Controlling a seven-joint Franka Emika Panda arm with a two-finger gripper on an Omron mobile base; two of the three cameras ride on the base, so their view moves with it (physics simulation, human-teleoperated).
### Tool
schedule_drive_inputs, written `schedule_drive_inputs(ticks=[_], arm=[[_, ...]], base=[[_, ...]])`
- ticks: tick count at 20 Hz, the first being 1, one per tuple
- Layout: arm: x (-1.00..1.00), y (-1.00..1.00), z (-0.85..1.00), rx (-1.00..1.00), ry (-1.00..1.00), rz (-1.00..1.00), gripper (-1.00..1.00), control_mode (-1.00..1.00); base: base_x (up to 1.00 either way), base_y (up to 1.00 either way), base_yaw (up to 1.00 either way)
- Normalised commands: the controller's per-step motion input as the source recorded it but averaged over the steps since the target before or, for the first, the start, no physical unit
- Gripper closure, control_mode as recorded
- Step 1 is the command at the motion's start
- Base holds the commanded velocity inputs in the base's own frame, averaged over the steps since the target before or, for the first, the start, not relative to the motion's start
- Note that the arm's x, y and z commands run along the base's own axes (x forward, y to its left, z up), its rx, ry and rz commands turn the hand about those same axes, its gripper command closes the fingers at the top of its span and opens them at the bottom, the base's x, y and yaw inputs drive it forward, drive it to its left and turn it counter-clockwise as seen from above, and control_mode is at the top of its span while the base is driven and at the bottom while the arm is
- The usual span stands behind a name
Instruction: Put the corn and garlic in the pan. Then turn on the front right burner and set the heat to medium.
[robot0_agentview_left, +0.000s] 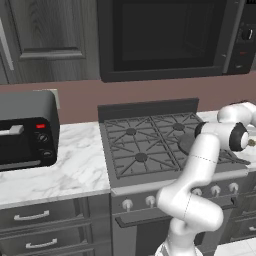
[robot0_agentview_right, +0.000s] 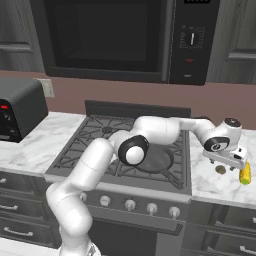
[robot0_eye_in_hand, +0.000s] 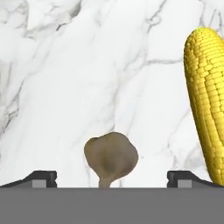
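Gripper (robot0_eye_in_hand: 111, 177) hangs wide open, nothing held, over the marble surface (robot0_eye_in_hand: 65, 87) to the right of the stove. Garlic (robot0_eye_in_hand: 110, 158) lies directly ahead, centred between the fingertips. Corn (robot0_eye_in_hand: 205, 105) lies just beside it, apart, long axis running along the hand view's height. Pan (robot0_agentview_right: 155, 160) sits on the front right burner, well apart; judged: garlic first.

- The white marble counter (robot0_agentview_right: 220, 182) to the right of the stove carries the garlic (robot0_agentview_right: 220, 170) and the corn (robot0_agentview_right: 245, 174), lying just beside each other but apart.
- In the hand view the garlic (robot0_eye_in_hand: 110, 158) rests on bare marble, the corn (robot0_eye_in_hand: 207, 105) lying lengthwise beside it.
- The counter left of the stove (robot0_agentview_left: 75, 170) bears a dark toaster oven (robot0_agentview_left: 26, 131).
- The pan (robot0_agentview_right: 156, 160) sits on the stove grates (robot0_agentview_right: 100, 137).
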Motion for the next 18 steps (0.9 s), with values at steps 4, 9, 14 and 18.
schedule_drive_inputs(ticks=[4,9,14,18], arm=[[0.02,0.01,-0.25,0.01,0.0,0.0,-1.0,-1.0],[0.01,0.03,-0.17,0.0,0.0,0.0,-1.0,-1.0],[0.0,0.04,-0.15,0.0,0.0,0.0,-1.0,-1.0],[0.0,0.0,-0.1,0.0,0.0,0.0,-1.0,-1.0]], base=[[0.0,0.0,0.0],[0.0,0.0,0.0],[0.0,0.0,0.0],[0.0,0.0,0.0]])
